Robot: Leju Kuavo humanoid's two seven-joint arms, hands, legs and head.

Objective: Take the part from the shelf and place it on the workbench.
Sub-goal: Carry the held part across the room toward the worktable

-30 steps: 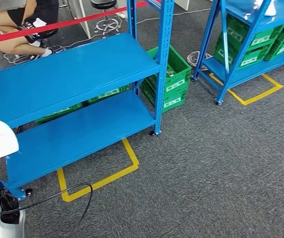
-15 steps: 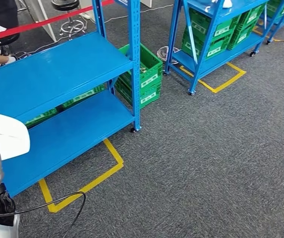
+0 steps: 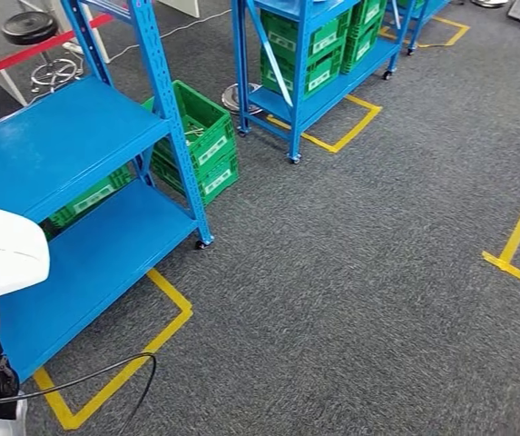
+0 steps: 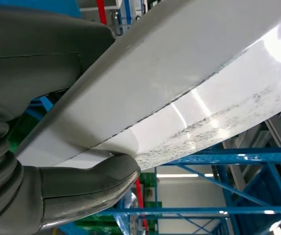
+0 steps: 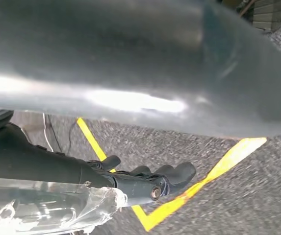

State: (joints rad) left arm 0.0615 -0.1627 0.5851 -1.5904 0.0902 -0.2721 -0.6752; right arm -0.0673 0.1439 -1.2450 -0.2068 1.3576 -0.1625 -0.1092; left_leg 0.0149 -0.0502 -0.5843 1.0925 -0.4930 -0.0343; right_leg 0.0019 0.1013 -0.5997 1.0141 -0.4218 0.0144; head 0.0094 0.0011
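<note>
Carry step: left hand [image 4: 38,147] fingers grip white part [image 4: 191,83]; right hand [image 5: 146,178] state unclear. Next: find table, set part down.

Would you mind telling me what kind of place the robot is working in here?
Most likely a warehouse or factory parts store: blue steel shelving racks on wheels, green plastic crates of parts stacked on and beside them, and yellow floor tape marking each rack's parking spot on grey carpet.

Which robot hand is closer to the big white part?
Left. The left hand is holding the white part, thumb pressed against it. The right hand hangs apart from it, over the carpet and yellow tape.
</note>
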